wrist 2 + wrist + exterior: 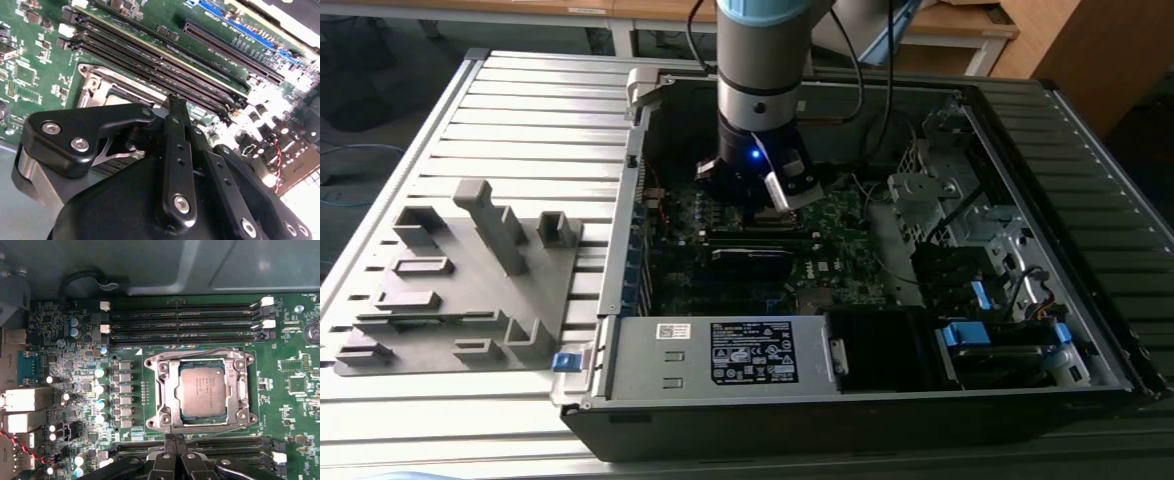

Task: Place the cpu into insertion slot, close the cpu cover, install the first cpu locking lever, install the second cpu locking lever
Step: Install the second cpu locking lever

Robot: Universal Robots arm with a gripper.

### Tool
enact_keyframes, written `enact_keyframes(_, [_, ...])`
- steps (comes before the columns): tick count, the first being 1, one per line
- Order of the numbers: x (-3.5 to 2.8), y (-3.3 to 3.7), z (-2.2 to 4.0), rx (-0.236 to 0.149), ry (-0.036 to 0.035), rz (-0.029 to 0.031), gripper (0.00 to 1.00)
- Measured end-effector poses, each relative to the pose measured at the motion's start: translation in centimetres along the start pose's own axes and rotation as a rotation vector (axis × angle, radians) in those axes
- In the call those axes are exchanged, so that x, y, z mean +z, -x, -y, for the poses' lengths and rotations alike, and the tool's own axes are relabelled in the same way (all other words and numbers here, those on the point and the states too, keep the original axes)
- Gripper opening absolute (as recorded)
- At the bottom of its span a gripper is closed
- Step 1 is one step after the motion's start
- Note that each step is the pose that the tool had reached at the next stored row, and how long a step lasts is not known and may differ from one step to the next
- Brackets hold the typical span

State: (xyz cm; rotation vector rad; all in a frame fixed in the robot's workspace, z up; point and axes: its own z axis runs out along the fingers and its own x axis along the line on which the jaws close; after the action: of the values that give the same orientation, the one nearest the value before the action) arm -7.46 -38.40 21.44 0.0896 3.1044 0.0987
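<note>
**Robot arm lowered into an open computer case, above the processor socket**

The exterior view shows an open computer case (pixel 881 290) on a ribbed grey tabletop (pixel 494 130), with the arm reaching down into it at centre frame. The gripper (pixel 750 205) hangs low over the green motherboard (pixel 834 250). A grey moulded fixture (pixel 460 285) lies at the left of that frame, close beside the case.

The first wrist view gives what the exterior view cannot: the cpu (pixel 202 390), silver-grey, sits in the insertion slot (pixel 186 416) right of centre. The cpu cover (pixel 172 385) lies down flat around it, framing the chip. Thin wire levers run along the socket's edges; whether they are latched cannot be told. Long black memory slots (pixel 185 320) run across above the socket.

In the second wrist view the gripper's black body blocks most of the socket. The fingers (pixel 176 107) are pressed together, tips closed and holding nothing, just above the board beside the socket.
</note>
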Motion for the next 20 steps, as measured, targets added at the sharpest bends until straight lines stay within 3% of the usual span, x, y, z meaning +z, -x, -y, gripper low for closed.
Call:
enact_keyframes(17, [0.57,-0.68,0.07,0.0,-0.0006,0.0003,0.11])
enact_keyframes(20, [0.63,-0.83,0.09,0.0,0.0023,0.0,0.11])
